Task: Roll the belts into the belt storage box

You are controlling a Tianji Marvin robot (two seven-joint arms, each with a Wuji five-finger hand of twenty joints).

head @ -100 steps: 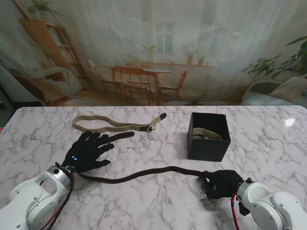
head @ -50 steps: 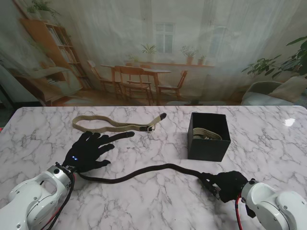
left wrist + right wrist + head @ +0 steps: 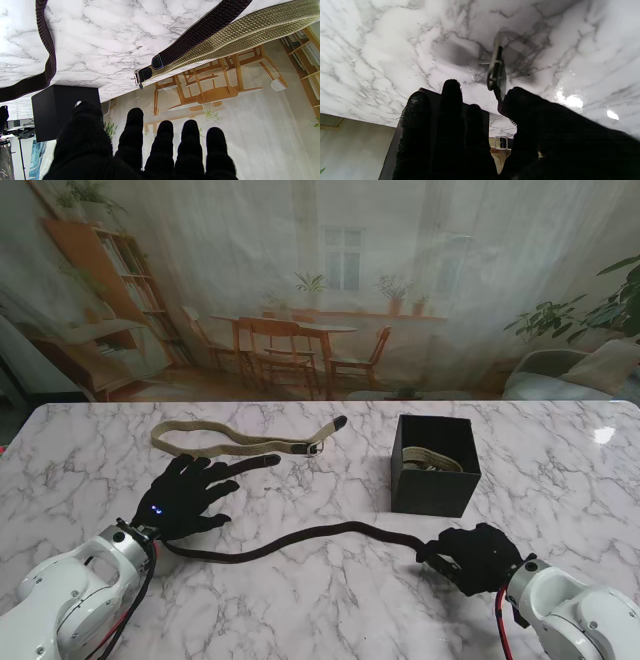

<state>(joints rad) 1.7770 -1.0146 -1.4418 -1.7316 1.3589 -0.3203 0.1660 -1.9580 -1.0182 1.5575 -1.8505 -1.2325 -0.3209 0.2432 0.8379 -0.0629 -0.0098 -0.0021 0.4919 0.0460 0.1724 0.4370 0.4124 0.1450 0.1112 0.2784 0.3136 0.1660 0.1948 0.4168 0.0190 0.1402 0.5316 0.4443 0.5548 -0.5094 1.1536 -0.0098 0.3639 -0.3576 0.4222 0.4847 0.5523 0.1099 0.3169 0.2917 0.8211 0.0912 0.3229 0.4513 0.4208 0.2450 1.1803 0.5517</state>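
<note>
At the left, the left hand (image 3: 183, 495) hovers over the marble table (image 3: 90, 445), fingers spread and gripping nothing, above one end of the dark belt (image 3: 300, 538); it has not shifted over the last second. Farther from the robot lies the tan belt (image 3: 235, 443), unrolled, its buckle end pointing toward the belt storage box (image 3: 432, 480).

The dark belt runs rightward across the table to the right hand (image 3: 478, 557), which is pinching its buckle end (image 3: 497, 75). Over the last second that hand has turned and edged right, and the belt's arc has risen a little, so the strap is likely being turned to begin coiling.

The box stands just beyond the right hand and already holds one coiled tan belt (image 3: 432, 460), so judging by this, one of three belts is stored.

Bare marble lies to the right of the box and nearer the robot, giving room to roll; the table's near edge sits close to both forearms
</note>
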